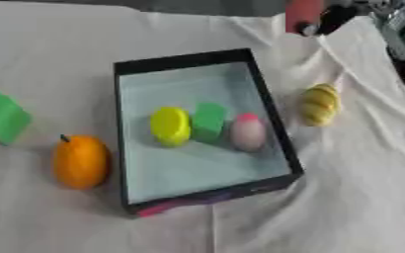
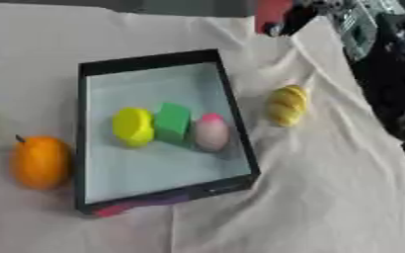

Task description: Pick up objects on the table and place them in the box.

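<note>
Striped yellow fruit (image 1: 320, 105) lies nearer the camera than my right hand (image 2: 402, 118), just outside the box (image 1: 273, 116). I cannot tell my fingers' state. A clumsy reach could roll it across the desk.

**Three in the box, three out on the cloth**

A box (image 1: 271, 111) is set near the middle of the cloth-covered table (image 1: 344, 207). Inside it, three things are lined up in a row: a disc (image 1: 171, 126) on the left, a block (image 1: 209, 121) in the middle, an egg-shaped piece (image 1: 248, 132) on the right, each just beside the next. Left of the box, an orange (image 1: 81, 161) is found close to its near corner. Farther left, at the edge of the view, a second block (image 1: 0, 116) is placed. Right of the box, a ridged fruit (image 1: 320, 104) lies near the wall. At the far right, my arm (image 1: 303, 16) is seen.
</note>
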You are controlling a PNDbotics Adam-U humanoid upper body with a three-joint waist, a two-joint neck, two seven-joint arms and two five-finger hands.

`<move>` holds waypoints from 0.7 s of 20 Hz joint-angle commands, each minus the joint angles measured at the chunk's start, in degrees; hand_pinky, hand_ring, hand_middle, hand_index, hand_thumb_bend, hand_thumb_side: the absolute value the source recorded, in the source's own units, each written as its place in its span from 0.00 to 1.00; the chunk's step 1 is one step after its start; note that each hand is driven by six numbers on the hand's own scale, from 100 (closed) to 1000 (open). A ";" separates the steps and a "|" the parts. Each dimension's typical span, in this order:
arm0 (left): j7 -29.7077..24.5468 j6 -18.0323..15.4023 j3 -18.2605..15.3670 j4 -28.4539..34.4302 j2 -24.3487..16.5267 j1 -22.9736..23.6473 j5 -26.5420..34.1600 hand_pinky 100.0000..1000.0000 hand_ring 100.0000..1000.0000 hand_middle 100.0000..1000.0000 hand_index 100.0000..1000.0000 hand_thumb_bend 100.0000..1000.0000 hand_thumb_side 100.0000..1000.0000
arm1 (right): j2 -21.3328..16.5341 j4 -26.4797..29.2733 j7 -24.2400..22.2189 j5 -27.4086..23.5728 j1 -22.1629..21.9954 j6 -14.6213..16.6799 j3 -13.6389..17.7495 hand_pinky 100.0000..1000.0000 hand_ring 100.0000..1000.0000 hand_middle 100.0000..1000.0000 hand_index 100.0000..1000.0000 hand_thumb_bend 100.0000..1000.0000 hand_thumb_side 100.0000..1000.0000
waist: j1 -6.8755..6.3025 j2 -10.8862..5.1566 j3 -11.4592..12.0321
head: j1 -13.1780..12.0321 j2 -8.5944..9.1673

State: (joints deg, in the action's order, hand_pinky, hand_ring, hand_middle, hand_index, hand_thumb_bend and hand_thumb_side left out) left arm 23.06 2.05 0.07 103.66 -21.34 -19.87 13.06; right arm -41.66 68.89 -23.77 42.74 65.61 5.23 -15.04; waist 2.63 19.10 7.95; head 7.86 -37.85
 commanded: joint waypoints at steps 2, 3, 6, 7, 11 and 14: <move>0.49 -0.09 -0.78 0.36 -1.69 0.27 -0.27 0.69 0.79 0.60 0.70 0.00 0.79 | -4.67 13.87 -2.88 -7.04 -0.82 -0.96 -3.18 0.69 0.59 0.57 0.64 0.37 0.12 | 0.19 -2.82 -0.38 | -0.82 -1.52; 0.47 -0.01 -0.75 0.29 -1.74 0.31 -0.31 0.69 0.79 0.60 0.70 0.00 0.79 | -5.16 17.17 -4.18 -7.49 -1.27 -1.79 -4.15 0.67 0.59 0.57 0.64 0.37 0.17 | 0.24 -3.10 -0.42 | -0.88 -1.65; 0.57 0.27 -0.78 0.15 -1.91 0.52 -0.41 0.69 0.80 0.61 0.70 0.00 0.79 | -5.46 25.86 -9.12 -8.76 -1.86 -4.39 -7.06 0.68 0.60 0.58 0.65 0.38 0.19 | 0.40 -3.79 -0.59 | -0.98 -2.00; 0.66 0.29 -0.80 0.13 -1.95 0.58 -0.39 0.69 0.80 0.61 0.70 0.00 0.79 | -5.35 27.78 -10.53 -9.13 -1.75 -5.38 -7.80 0.68 0.60 0.58 0.65 0.38 0.21 | 0.45 -3.96 -0.62 | -0.85 -2.11; 1.48 0.23 -0.96 0.14 -2.04 0.76 -0.21 0.69 0.80 0.62 0.70 0.00 0.79 | -3.08 31.65 -14.14 -8.91 -0.84 -9.30 -11.21 0.69 0.60 0.59 0.67 0.38 0.22 | 0.54 -4.49 -0.67 | -0.30 -2.57; 1.48 0.19 -0.91 0.18 -2.06 0.80 -0.16 0.69 0.80 0.62 0.70 0.00 0.79 | -0.51 30.45 -14.69 -9.66 -0.41 -11.39 -13.24 0.69 0.61 0.60 0.67 0.38 0.22 | 0.58 -4.67 -0.64 | -0.13 -2.73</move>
State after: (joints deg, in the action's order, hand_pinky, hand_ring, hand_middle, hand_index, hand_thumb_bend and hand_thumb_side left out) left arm 24.33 2.32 -0.18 103.00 -21.84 -18.71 13.04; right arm -42.18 98.87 -38.18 33.51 64.01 -5.24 -28.11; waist 2.63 16.57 7.36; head 7.62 -40.27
